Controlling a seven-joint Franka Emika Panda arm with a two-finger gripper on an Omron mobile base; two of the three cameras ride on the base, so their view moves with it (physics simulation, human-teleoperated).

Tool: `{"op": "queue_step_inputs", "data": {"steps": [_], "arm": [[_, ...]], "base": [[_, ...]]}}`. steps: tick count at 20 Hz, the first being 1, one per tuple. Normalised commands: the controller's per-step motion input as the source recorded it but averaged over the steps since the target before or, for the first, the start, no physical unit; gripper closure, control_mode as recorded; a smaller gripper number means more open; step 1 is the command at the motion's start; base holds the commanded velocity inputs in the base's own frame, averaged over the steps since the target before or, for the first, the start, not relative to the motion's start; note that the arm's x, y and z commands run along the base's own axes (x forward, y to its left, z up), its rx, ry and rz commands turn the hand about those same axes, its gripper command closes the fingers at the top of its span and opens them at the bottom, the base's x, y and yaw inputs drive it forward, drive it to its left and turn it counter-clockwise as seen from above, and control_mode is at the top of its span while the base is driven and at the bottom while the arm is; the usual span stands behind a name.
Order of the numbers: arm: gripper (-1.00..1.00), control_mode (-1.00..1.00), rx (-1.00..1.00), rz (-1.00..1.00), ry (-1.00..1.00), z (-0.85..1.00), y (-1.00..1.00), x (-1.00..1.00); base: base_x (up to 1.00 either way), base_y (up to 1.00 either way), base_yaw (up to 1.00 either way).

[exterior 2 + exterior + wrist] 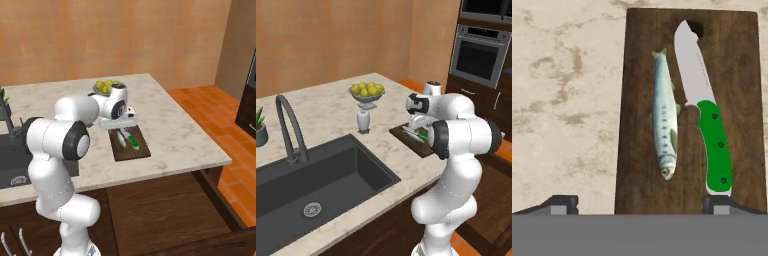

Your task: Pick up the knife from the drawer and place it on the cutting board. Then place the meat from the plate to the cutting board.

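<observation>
Knife and fish together on the board, our gripper [641, 204] released above them.

From the left base, our arm hides part of the cutting board [406, 134]. From the right, the knife [132, 140] lies just below the gripper. Through the hand camera, the fish [665, 131] lies between our spread fingertips [561, 204], the knife beside it, apart.

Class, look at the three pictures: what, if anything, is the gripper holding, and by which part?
Nothing. The gripper is open above the cutting board, where the knife and fish lie free.
</observation>
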Motion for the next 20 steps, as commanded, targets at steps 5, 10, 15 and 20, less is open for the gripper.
{"op": "queue_step_inputs", "data": {"steps": [5,10,15,20], "arm": [[-1.0,-1.0,-0.03,-0.01,-0.19,0.28,0.21,-0.54],[-1.0,-1.0,-0.01,0.0,-0.04,0.07,0.17,-0.18],[-1.0,-1.0,0.0,0.0,0.0,0.0,0.0,0.0],[-1.0,-1.0,0.01,0.0,0.0,0.0,-0.02,-0.04]], "base": [[0.0,0.0,0.0],[0.0,0.0,0.0],[0.0,0.0,0.0],[0.0,0.0,0.0]]}}
